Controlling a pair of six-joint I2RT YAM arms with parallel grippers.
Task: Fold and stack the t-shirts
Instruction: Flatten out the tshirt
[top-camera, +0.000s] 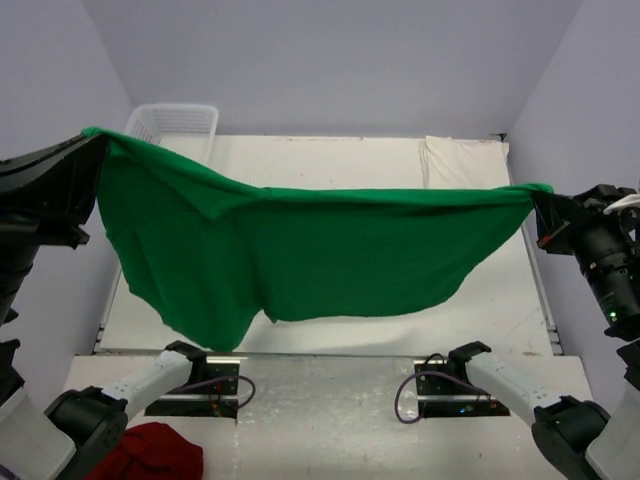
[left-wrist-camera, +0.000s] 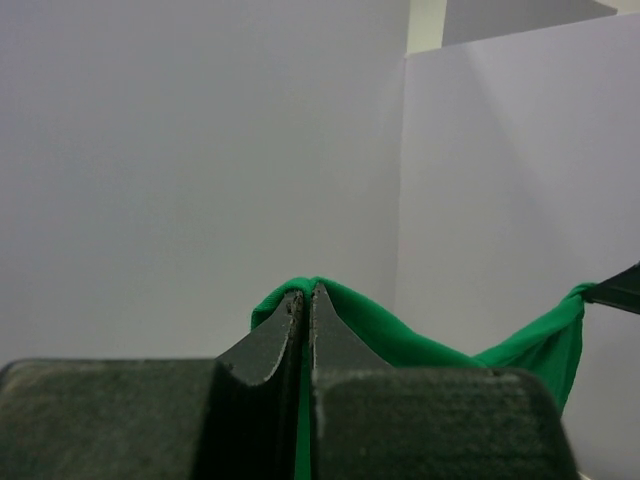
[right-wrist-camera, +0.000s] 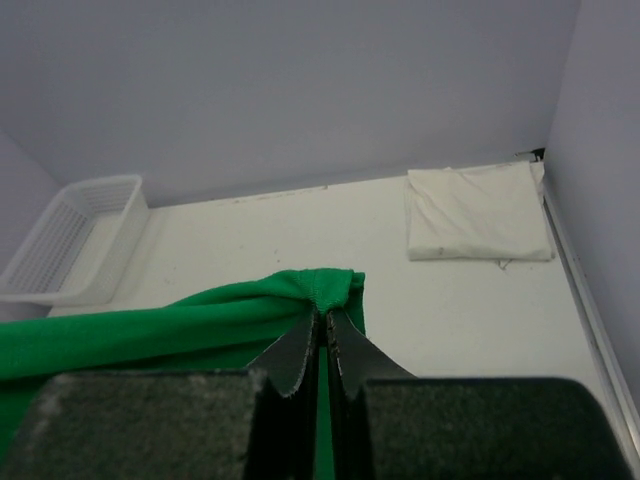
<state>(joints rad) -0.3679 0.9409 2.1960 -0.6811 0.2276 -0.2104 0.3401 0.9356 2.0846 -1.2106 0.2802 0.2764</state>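
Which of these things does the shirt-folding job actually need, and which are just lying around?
Part of the job:
green t-shirt, held up stretched between the left gripper and right gripper
cream-white t-shirt, folded, far right

Just lying about:
white basket, far left
dark red cloth, near left

1. Light grey link shells (top-camera: 150, 378) with black joint housings (top-camera: 85, 418) are seen at the near edge of the desk.
2. Dark looped cables (top-camera: 236, 390) are attached beside the black base plates (top-camera: 455, 402).
3. A small green light (top-camera: 611, 316) is shown on the right arm's black ribbed wrist (top-camera: 600, 262).
4. Dark tapered fingers (left-wrist-camera: 270, 345) with scuffed pale edges are seen.
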